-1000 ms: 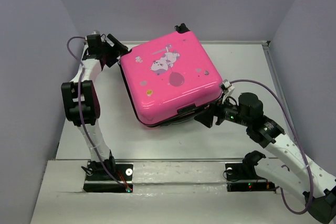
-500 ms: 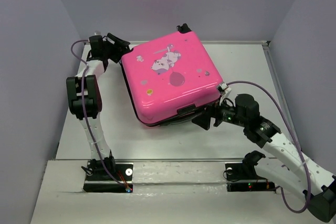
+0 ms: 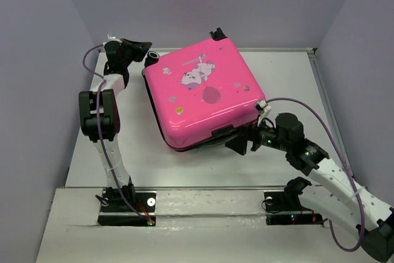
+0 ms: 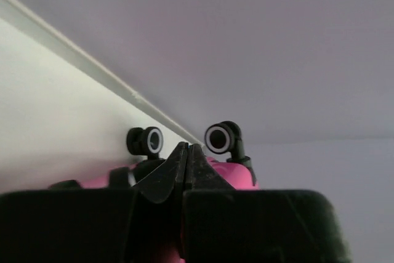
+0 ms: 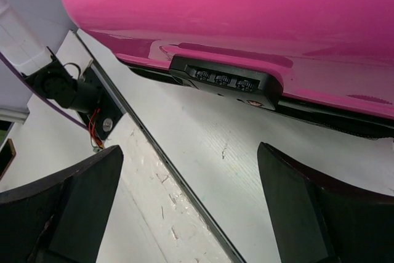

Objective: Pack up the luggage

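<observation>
The luggage (image 3: pixel 200 93) is a hot-pink hard-shell suitcase with a cartoon animal print, lying flat mid-table with its lid down. A black lock (image 3: pixel 221 131) sits on its near edge. My left gripper (image 3: pixel 143 47) is shut and empty at the far-left corner, just off the shell. In the left wrist view the closed fingertips (image 4: pixel 188 147) point between two black-and-white wheels (image 4: pixel 218 138) above the pink shell (image 4: pixel 237 173). My right gripper (image 3: pixel 240 141) stands open beside the near-right edge. The right wrist view shows its gripper (image 5: pixel 189 149) facing the lock (image 5: pixel 225 81) under the luggage (image 5: pixel 246 16), with nothing between the fingers.
Grey walls close in the table on the left, back and right, with a raised rim (image 3: pixel 289 48) along the back. A taped white strip (image 3: pixel 203 198) carries both arm bases at the near edge. The left arm's base (image 5: pixel 68 90) shows in the right wrist view.
My left gripper has shut and swung up and back, off the luggage's far-left corner. The luggage has shifted slightly right. My right gripper has opened wider and stayed by the near edge.
</observation>
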You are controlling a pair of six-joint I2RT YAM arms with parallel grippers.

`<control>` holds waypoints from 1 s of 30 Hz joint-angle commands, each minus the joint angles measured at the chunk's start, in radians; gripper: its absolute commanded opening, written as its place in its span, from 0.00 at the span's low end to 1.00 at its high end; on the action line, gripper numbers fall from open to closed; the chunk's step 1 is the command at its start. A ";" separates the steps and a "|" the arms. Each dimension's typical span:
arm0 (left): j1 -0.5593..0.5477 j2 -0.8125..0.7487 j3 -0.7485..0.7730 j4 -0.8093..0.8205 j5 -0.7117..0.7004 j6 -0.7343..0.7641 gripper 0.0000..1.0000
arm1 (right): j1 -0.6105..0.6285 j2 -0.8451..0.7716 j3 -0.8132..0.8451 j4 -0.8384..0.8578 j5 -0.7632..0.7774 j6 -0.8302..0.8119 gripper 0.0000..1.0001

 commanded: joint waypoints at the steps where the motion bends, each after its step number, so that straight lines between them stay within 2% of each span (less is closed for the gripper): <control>1: -0.011 -0.146 0.057 0.148 0.052 -0.045 0.06 | 0.009 -0.031 0.002 0.030 -0.015 0.008 0.96; 7: -0.008 -0.210 0.124 0.105 0.089 -0.015 0.06 | 0.009 -0.033 0.016 0.016 -0.006 0.002 0.96; 10: -0.002 -0.238 0.152 -0.124 0.067 0.167 0.07 | 0.018 -0.042 0.029 -0.041 0.038 -0.010 0.89; 11: 0.003 -0.273 0.128 -0.247 -0.004 0.264 0.21 | 0.018 -0.057 0.034 -0.092 0.089 -0.020 0.79; 12: 0.003 -0.293 0.098 -0.286 -0.043 0.295 0.30 | 0.018 -0.066 0.037 -0.119 0.118 -0.020 0.71; 14: 0.004 -0.336 -0.019 -0.298 -0.115 0.309 0.49 | 0.018 -0.102 0.036 -0.163 0.166 -0.020 0.56; 15: 0.007 -0.371 -0.052 -0.301 -0.117 0.295 0.61 | 0.018 -0.114 0.026 -0.189 0.198 -0.011 0.43; 17: 0.003 -0.438 -0.147 -0.276 -0.106 0.254 0.67 | 0.018 -0.142 0.013 -0.194 0.218 0.012 0.35; 18: -0.003 -0.467 -0.182 -0.271 -0.112 0.245 0.69 | 0.018 -0.142 0.003 -0.194 0.277 0.044 0.29; 22: -0.025 -0.661 -0.409 -0.310 -0.241 0.335 0.68 | 0.018 -0.053 -0.015 -0.180 0.432 0.072 0.30; 23: -0.023 -0.743 -0.451 -0.362 -0.267 0.355 0.67 | 0.018 -0.036 -0.020 -0.153 0.530 0.072 0.38; 24: -0.023 -0.783 -0.498 -0.373 -0.284 0.369 0.67 | 0.018 -0.024 -0.027 -0.130 0.563 0.071 0.43; 25: -0.025 -0.831 -0.599 -0.381 -0.295 0.378 0.67 | 0.018 -0.011 -0.046 -0.105 0.597 0.066 0.46; 27: -0.022 -0.952 -0.693 -0.407 -0.324 0.396 0.66 | 0.018 -0.011 -0.067 -0.027 0.624 0.042 0.53; 28: -0.022 -0.987 -0.772 -0.416 -0.324 0.398 0.65 | 0.018 -0.014 -0.081 0.003 0.626 0.036 0.54; 30: -0.023 -1.063 -0.836 -0.444 -0.304 0.419 0.64 | 0.018 -0.014 -0.115 0.088 0.612 0.008 0.55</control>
